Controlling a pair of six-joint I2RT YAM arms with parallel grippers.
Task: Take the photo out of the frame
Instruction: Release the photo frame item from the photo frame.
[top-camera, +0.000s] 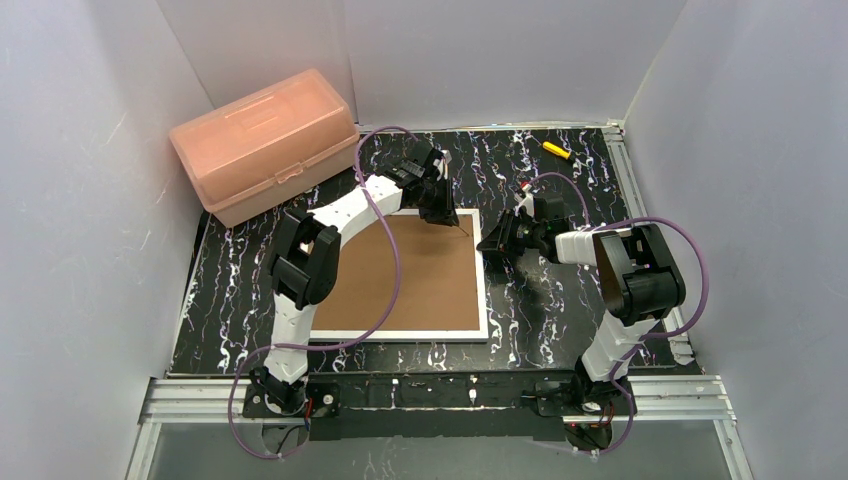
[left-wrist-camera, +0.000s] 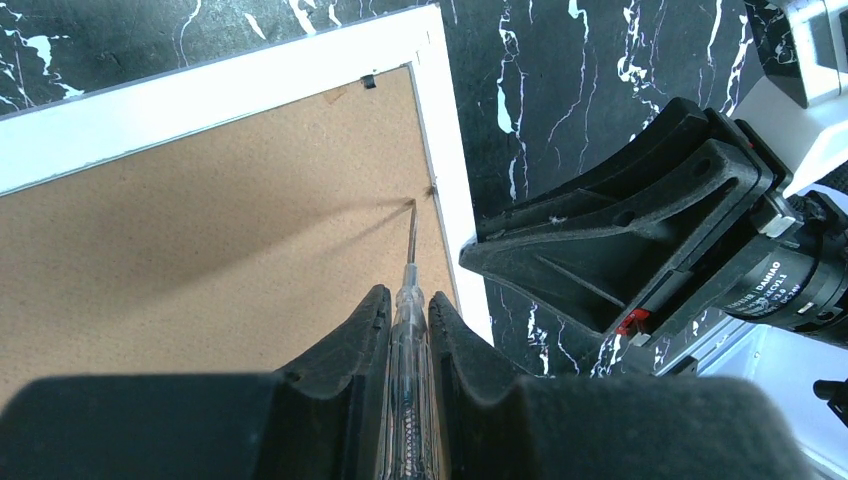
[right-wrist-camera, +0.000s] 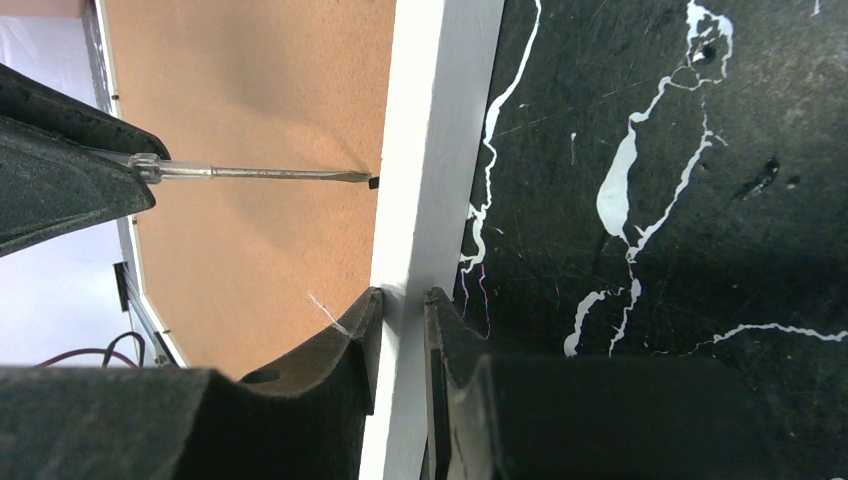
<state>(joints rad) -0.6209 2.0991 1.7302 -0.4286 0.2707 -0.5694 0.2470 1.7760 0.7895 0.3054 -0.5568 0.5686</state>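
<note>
The black marbled worktop (top-camera: 540, 300) spreads beneath both arms. The frame (top-camera: 430, 280) lies flat on it, back up. It reaches from below the left pincer (top-camera: 445, 215) toward the arm bases, and its right edge is at the right pincer (top-camera: 492, 245). Only its brown fibreboard back and narrow white border show. The photo cannot be seen, since whatever lies under that back is hidden. A pink box (top-camera: 265, 140) sits well to the left of the left pincer and beyond it, off the frame's far left corner.

The left arm rises from its base and folds at a dark elbow over the frame's left side. Its white forearm runs forward and rightward to the frame's far right corner, with the pincer tilted down. The right arm stands with its elbow high at the right and reaches leftward and low to the frame's right edge.

The left pincer is clamped on a clear-handled screwdriver (left-wrist-camera: 411, 340), whose rear end is hidden between the fingers. The shaft slants ahead of the pincer to the board's right edge. Its tip is touching or just beside a small black clip (right-wrist-camera: 373, 183); which cannot be told. The right pincer straddles the white border, one finger over the brown back and one on the worktop side. A small yellow object (top-camera: 556, 150), too small to identify, lies beyond the right pincer near the worktop's far edge.
</note>
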